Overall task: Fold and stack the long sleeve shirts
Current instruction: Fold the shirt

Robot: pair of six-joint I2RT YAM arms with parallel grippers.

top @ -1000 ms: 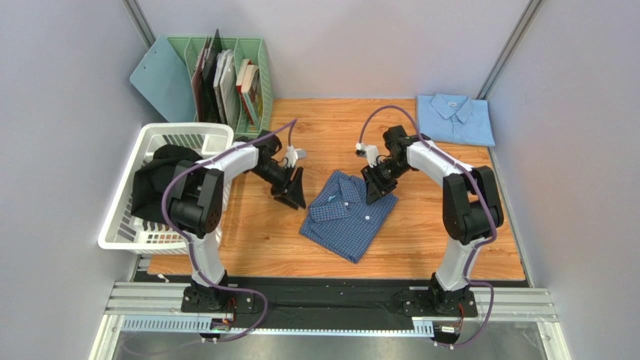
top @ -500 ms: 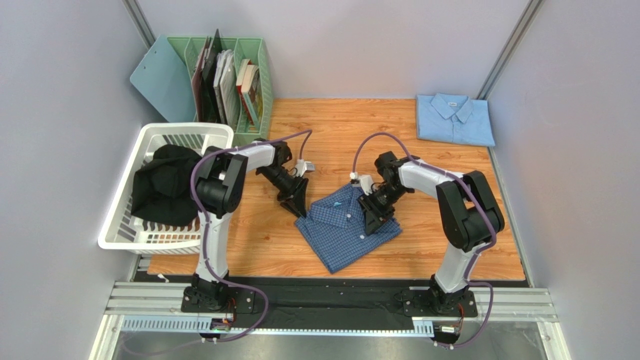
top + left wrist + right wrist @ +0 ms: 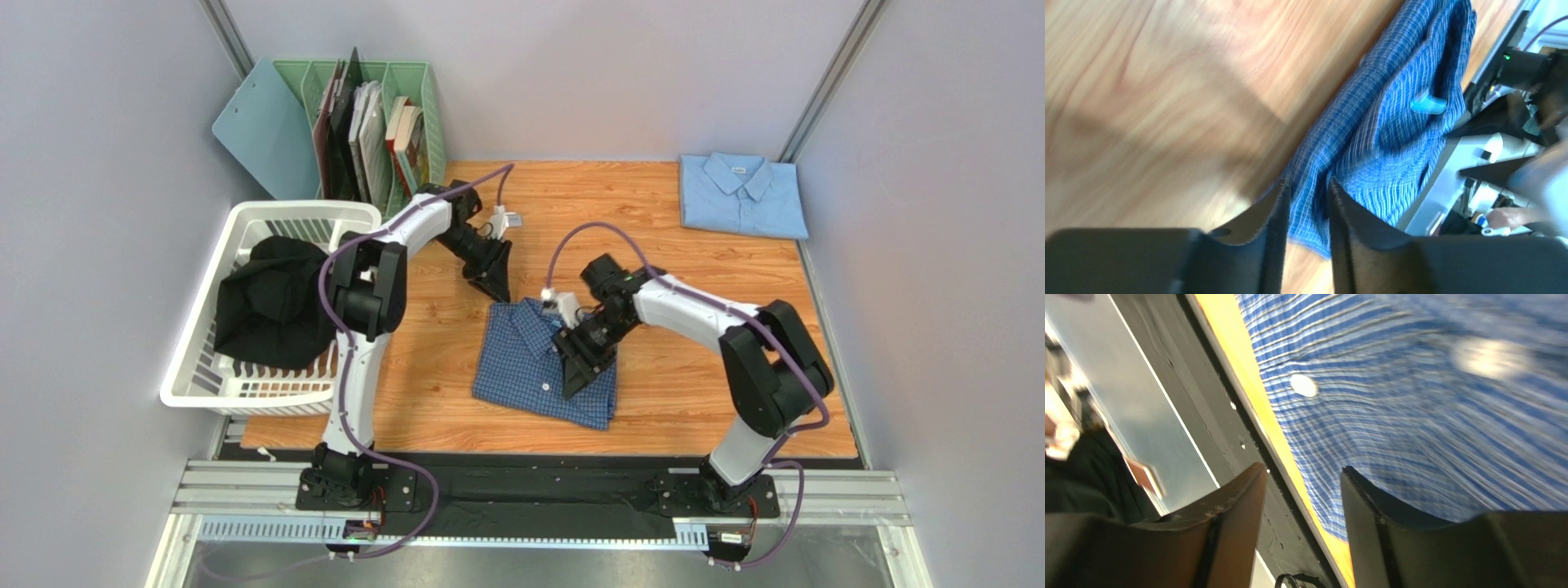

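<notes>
— Where does the mid-blue fine-checked collared shirt (image 3: pixel 530 368) lie?
— Folded flat on the wooden counter (image 3: pixel 558 196), toward its near edge, between the two arms. Its collar end points at the left pincer (image 3: pixel 501 288), which sits tips down at the shirt's far edge.
— Is that pincer clamped on it?
— I cannot tell. In the left wrist view its fingers (image 3: pixel 1281 214) stand a narrow gap apart and checked cloth shows in that gap. Whether the cloth is pinched or only lies behind them is unclear.
— And the right pincer (image 3: pixel 574 371)?
— It hangs over the right half of the checked shirt, close to the cloth. Its fingers are apart with nothing between them. Through the gap the right wrist view shows the counter's near edge. The checked cloth, with a white button (image 3: pixel 1303 384), spreads just beyond the tips.
— The plain pale sky-blue collared shirt (image 3: pixel 743 194)?
— Folded, collar up, in the counter's far right corner. It is well apart from both pincers, out beyond the right one.
</notes>
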